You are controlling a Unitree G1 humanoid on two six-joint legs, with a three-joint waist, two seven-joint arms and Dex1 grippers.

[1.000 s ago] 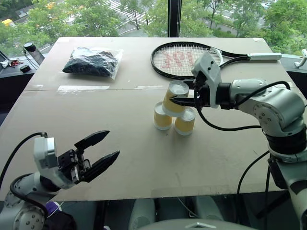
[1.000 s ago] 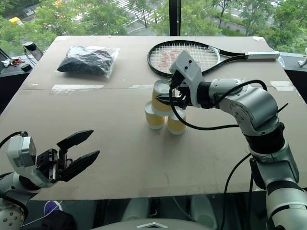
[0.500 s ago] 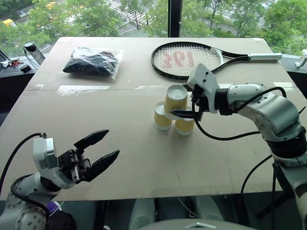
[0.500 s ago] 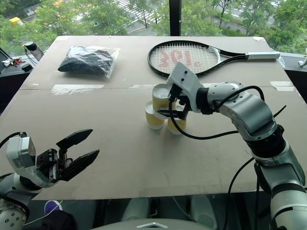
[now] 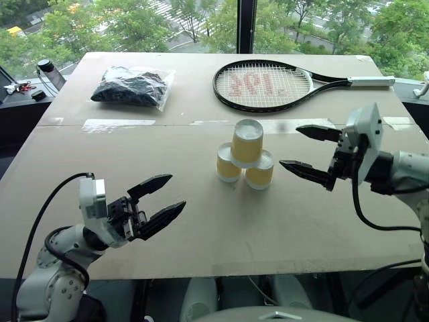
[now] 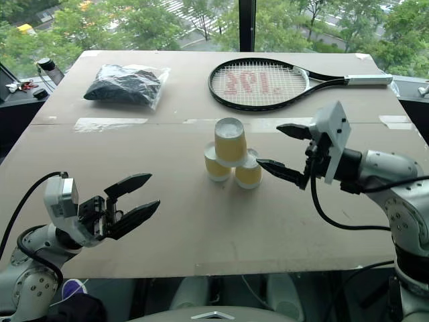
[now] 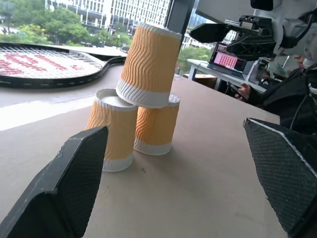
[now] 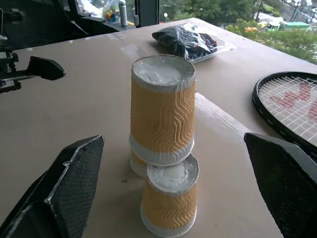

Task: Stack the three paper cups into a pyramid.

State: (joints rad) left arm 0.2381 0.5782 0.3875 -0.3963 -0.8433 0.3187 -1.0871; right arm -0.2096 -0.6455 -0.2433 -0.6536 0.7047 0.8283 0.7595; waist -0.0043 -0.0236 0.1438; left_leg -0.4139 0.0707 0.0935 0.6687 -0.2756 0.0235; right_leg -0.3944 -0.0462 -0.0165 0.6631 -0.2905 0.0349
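Note:
The three paper cups stand upside down as a pyramid in the middle of the table [image 5: 201, 221]. Two yellow ribbed cups [image 5: 227, 164] [image 5: 259, 172] sit side by side, and the third cup [image 5: 247, 142] rests upside down across their white bases. My right gripper [image 5: 290, 145] hovers open just to the right of the pyramid, clear of it and holding nothing. The right wrist view shows the top cup [image 8: 162, 111] between its spread fingers [image 8: 74, 183]. My left gripper [image 5: 177, 190] is open near the front left, well short of the cups [image 7: 148, 66].
A tennis racket [image 5: 265, 84] lies at the back of the table behind the cups. A clear bag of dark material [image 5: 131, 86] lies at the back left. A tape strip [image 5: 114, 124] crosses the board. A side surface with small items [image 5: 40, 70] adjoins the far left.
My right gripper has opened, let go of the top cup and drawn back to the right. That cup stays on the two lower ones. My left gripper has edged forward.

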